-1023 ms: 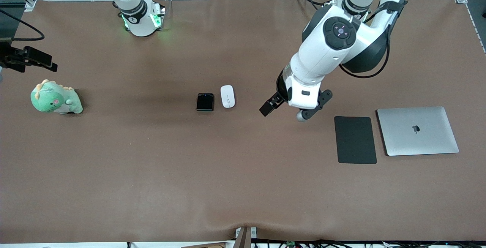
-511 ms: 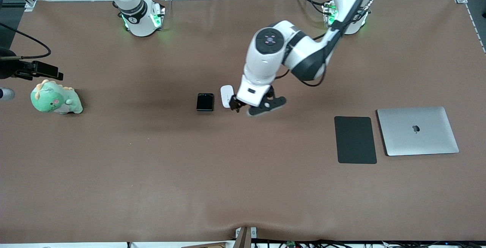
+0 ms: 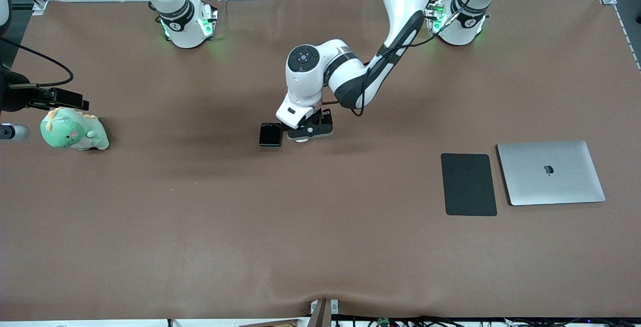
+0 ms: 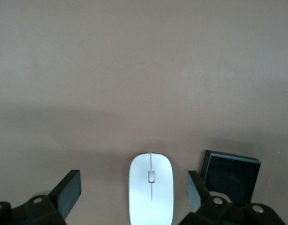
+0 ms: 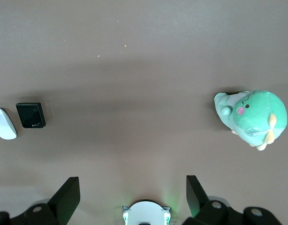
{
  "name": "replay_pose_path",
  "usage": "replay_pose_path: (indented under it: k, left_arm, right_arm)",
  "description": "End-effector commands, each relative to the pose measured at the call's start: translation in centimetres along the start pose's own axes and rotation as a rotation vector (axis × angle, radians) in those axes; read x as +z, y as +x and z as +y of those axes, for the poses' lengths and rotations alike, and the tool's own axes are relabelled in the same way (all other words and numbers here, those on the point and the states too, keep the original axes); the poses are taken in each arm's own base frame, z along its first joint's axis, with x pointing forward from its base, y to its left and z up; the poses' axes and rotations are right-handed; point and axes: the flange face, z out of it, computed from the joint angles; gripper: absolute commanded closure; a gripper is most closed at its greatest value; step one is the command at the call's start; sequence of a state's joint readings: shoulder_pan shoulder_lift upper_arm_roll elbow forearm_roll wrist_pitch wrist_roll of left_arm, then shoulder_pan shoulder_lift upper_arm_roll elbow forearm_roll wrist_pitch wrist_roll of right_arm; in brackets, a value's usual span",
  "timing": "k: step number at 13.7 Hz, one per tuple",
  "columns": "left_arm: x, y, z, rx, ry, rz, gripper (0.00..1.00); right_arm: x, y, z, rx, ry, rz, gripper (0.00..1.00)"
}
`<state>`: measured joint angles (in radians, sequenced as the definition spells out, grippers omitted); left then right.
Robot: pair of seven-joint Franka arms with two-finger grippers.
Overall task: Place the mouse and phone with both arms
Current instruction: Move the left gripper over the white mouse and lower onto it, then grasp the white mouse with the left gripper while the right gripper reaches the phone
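The white mouse point(image 4: 151, 187) lies on the brown table beside the black phone point(image 3: 270, 134), which is toward the right arm's end. My left gripper point(image 3: 303, 127) is down over the mouse and hides it in the front view. In the left wrist view that gripper point(image 4: 133, 192) is open, with one finger on each side of the mouse and apart from it, and the phone point(image 4: 230, 176) lies just outside one finger. My right gripper point(image 3: 57, 98) is open and empty, held high over the right arm's end of the table. Its wrist view shows the mouse point(image 5: 4, 124) and the phone point(image 5: 31, 115) far off.
A green dinosaur plush point(image 3: 72, 131) sits at the right arm's end, below the right gripper. A matte black pad point(image 3: 468, 184) and a closed silver laptop point(image 3: 551, 172) lie side by side toward the left arm's end.
My left arm has swung from near the black pad across to the mouse and now stands over it, covering it in the front view. The right gripper has shifted slightly.
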<state>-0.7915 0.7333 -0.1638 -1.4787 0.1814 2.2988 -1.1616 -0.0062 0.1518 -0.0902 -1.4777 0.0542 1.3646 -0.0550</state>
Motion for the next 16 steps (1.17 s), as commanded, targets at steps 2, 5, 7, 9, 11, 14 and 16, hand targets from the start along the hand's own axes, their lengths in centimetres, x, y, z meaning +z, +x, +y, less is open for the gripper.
replay_pose_path:
  k: [2, 5, 7, 9, 11, 14, 16]
  left_arm:
    - [3.1, -1.4, 1.3, 0.037, -0.016, 0.036, 0.00]
    - [5.1, -3.0, 1.6, 0.043, 0.000, 0.028, 0.00]
    - [6.0, -4.0, 1.8, 0.052, 0.010, 0.019, 0.00]
    - [7.0, -5.0, 1.9, 0.037, 0.021, 0.012, 0.00]
    - [8.1, -6.0, 2.0, 0.044, 0.036, 0.006, 0.00]
    - [9.0, -6.6, 1.9, 0.049, 0.045, 0.000, 0.00]
    - [8.9, -6.8, 2.1, 0.043, 0.044, 0.003, 0.21]
  right_arm:
    - [0.9, 1.2, -0.6, -0.006, 0.003, -0.016, 0.00]
    - [2.8, 2.4, -1.8, -0.026, -0.013, -0.050, 0.00]
    - [3.6, 2.8, -3.1, -0.043, -0.035, -0.064, 0.00]
    - [5.6, 3.3, -4.4, -0.054, -0.032, -0.089, 0.00]
    - [7.5, 3.9, -5.8, -0.079, -0.040, -0.078, 0.00]
    - [9.4, 4.2, -7.3, -0.103, -0.048, -0.077, 0.00]
    - [9.8, 4.2, -7.8, -0.111, -0.049, -0.078, 0.00]
